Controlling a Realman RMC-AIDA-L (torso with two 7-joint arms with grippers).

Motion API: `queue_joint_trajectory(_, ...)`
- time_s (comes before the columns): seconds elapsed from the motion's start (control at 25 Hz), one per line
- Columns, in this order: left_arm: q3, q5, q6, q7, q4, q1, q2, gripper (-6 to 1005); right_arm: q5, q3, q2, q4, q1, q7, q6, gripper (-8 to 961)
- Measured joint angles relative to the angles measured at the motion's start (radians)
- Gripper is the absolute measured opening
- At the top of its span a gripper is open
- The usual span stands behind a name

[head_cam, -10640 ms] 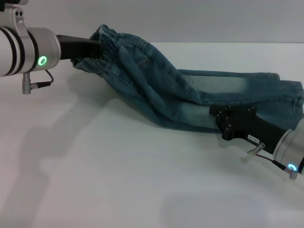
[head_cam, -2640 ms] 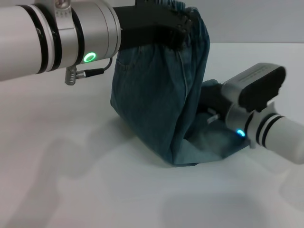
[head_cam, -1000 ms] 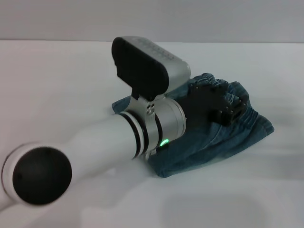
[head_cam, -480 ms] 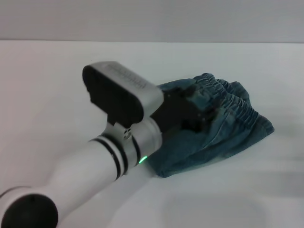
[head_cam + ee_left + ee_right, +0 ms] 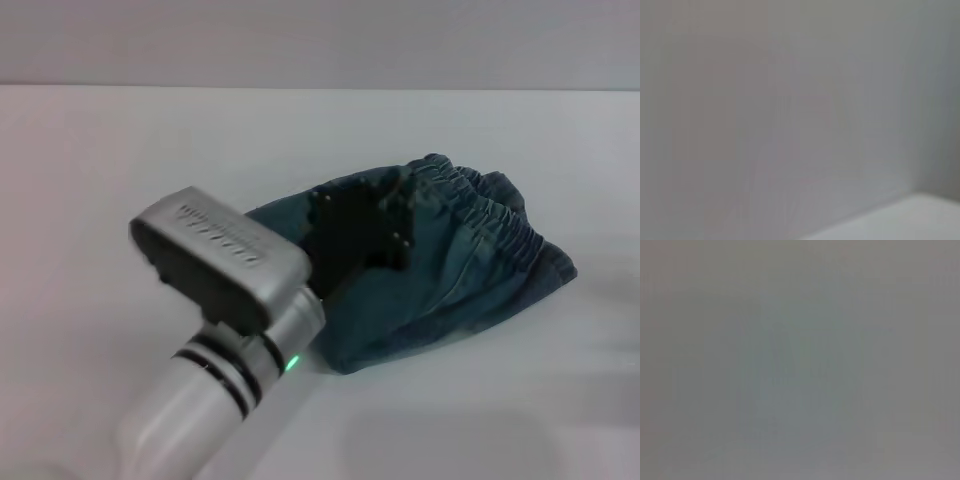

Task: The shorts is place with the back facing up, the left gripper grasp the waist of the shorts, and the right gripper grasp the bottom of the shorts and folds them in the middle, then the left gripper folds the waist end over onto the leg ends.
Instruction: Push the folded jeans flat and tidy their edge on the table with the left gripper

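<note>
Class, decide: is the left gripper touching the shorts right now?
Cannot tell. In the head view the left gripper overlaps the folded shorts near the waist, but neither contact nor a gap shows.

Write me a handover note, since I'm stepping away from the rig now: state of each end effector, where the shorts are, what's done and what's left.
Left end effector: over the folded shorts, just short of the waist; whether it is open or shut can't be seen.
Right end effector: not in view.
Shorts: a compact folded bundle on the white table, ruffled waist on top at the right side.
Done: both folds appear finished.
Left: probably just clear the left arm and check the fold.
</note>
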State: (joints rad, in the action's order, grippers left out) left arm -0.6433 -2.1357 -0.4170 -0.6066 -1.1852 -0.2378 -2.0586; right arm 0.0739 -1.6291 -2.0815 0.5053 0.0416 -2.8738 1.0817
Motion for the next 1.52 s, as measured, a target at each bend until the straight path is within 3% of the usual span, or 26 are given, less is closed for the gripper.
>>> queue_joint_trajectory(0.08,0.094,-0.125,-0.34,0.34,0.191,-0.046,-0.003,265,0.0,0.002,0.001,-0.006,0.005,0.0,0.0,0)
queue_joint_trajectory(0.16,0.12,-0.175,-0.481,0.519,0.302,-0.065,-0.008,182,0.0,0.003,0.001,-0.009,0.008,0.001,-0.001,0)
queue_joint_trajectory(0.24,0.166,-0.242,-0.686,0.779,0.492,-0.109,-0.019,128,0.0,0.003,0.001,-0.01,0.01,0.001,-0.003,0)
queue_joint_trajectory(0.32,0.18,-0.249,-0.732,0.847,0.533,-0.124,-0.019,74,0.0,0.004,0.001,-0.012,0.012,0.001,-0.003,0)
queue_joint_trajectory(0.4,0.188,-0.254,-0.732,0.879,0.549,-0.139,-0.018,20,0.0,0.005,0.001,-0.018,0.016,0.001,-0.003,0)
queue_joint_trajectory(0.52,0.196,-0.273,-0.627,0.92,0.552,-0.165,-0.005,7,0.002,0.005,0.002,-0.022,0.02,0.002,-0.001,-1)
queue_joint_trajectory(0.92,0.211,-0.518,-0.415,1.239,0.606,-0.216,0.0,2,0.004,0.006,0.0,-0.02,0.019,0.008,0.006,-1)
queue_joint_trajectory(1.08,0.216,-0.571,-0.39,1.328,0.65,-0.222,-0.001,4,0.006,0.008,0.0,-0.018,0.023,0.009,0.006,-1)
queue_joint_trajectory(1.52,0.162,-0.573,-0.358,1.344,0.73,-0.251,-0.004,9,0.008,0.02,0.001,-0.021,0.046,0.01,0.005,0)
